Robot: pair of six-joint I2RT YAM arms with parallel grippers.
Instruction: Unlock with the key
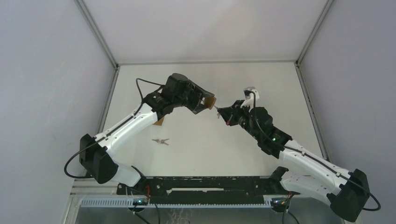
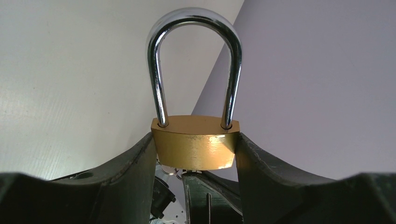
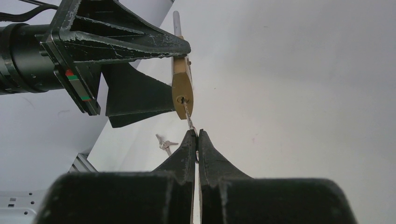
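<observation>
The left gripper is clamped on the padlock, held off the table. The right gripper is closed on the key, its tip in the keyhole. Only the left wrist view shows both shackle legs seated. Spare keys lie on the table.

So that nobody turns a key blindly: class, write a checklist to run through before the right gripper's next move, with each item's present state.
1. Padlock clamped in left gripper: ok, by its brass sides.
2. Key pinched in right gripper: ok.
3. Key tip in keyhole: ok; depth cannot tell.
4. Shackle freed: not ok, both legs seated.
5. Spare keys out of the way: ok, on the table.
</observation>
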